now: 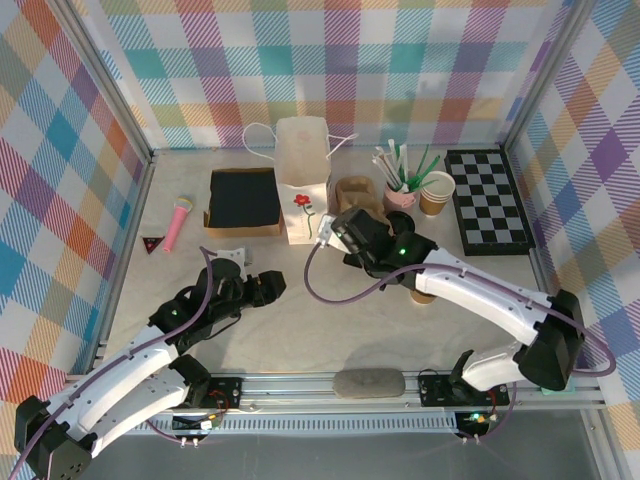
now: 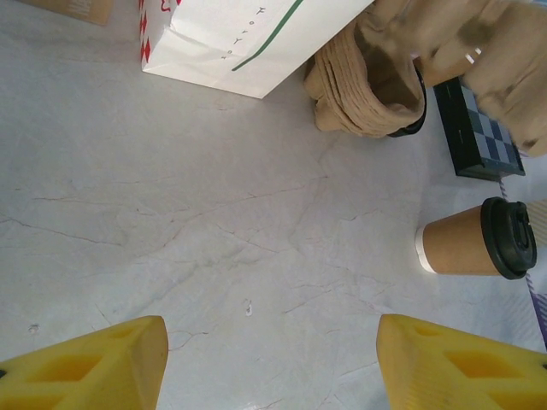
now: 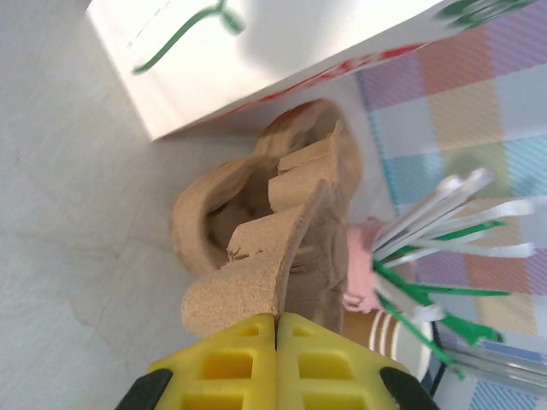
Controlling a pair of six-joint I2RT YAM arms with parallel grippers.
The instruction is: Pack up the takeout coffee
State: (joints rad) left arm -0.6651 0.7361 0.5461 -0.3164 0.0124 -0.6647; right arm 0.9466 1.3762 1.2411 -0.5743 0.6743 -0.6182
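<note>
At the far left of the table (image 1: pixel 290 340), a pink toy microphone (image 1: pixel 178 222) is lying beside a small dark triangle (image 1: pixel 152 243), and a shallow box with a black inside (image 1: pixel 243 199) is sitting just right of them. The left tool (image 2: pixel 272 346) is hovering over bare table in front of that box, its yellow fingers (image 2: pixel 94 367) standing spread apart and gripping nothing. A white paper bag (image 1: pixel 302 180) is standing upright near the middle at the back, and a brown pulp cup carrier (image 3: pixel 256 222) is sitting just beside it on the right. The right tool (image 3: pixel 277 329) is reaching to that carrier with its fingers pressed together, pinching a flap of the carrier's edge at the tips. The takeout coffee (image 2: pixel 466 241), its black lid (image 2: pixel 510 237) on, is sitting on the table nearer the arms than the carrier, apart from the bag and mostly tucked under the right arm in the overhead view. Behind it, a pink cup of straws (image 1: pixel 400 192) is standing next to a paper cup (image 1: pixel 436 192), and a checkerboard (image 1: pixel 487 200) is lying at the far right.
</note>
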